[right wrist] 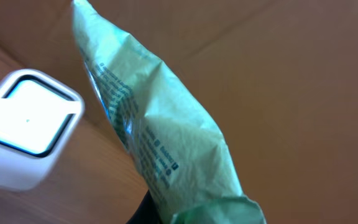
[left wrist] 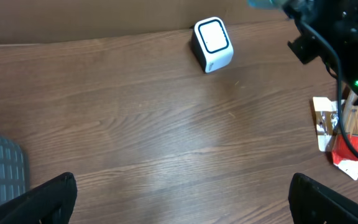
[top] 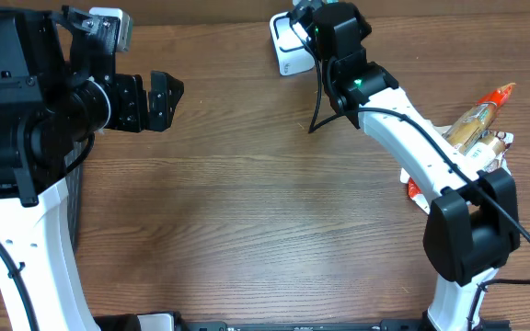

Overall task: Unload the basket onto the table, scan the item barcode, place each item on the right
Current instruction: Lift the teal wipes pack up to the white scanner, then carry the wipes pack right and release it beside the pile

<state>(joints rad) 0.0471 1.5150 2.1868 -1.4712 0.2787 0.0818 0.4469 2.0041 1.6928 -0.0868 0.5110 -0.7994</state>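
Tabletop [top: 247, 211]: packet [right wrist: 160, 143] seemingly in right gripper [top: 306, 20]

One white scanner [left wrist: 213, 45], one green pouch [right wrist: 166, 137], and a heap of other packets [top: 474, 131], number unclear.

Soft, even light falls from above on the wooden surface [top: 247, 211], leaving only faint, diffuse shadows beside the arms. The overhead view is sharp throughout. The left wrist view shows a pale sheen across the grain at mid-frame. In the right wrist view the scanner [right wrist: 27, 124] window glows almost blown-out white. The green packet [right wrist: 160, 143] sits close to the lens, its small print slightly soft, and the brown background is out of focus.
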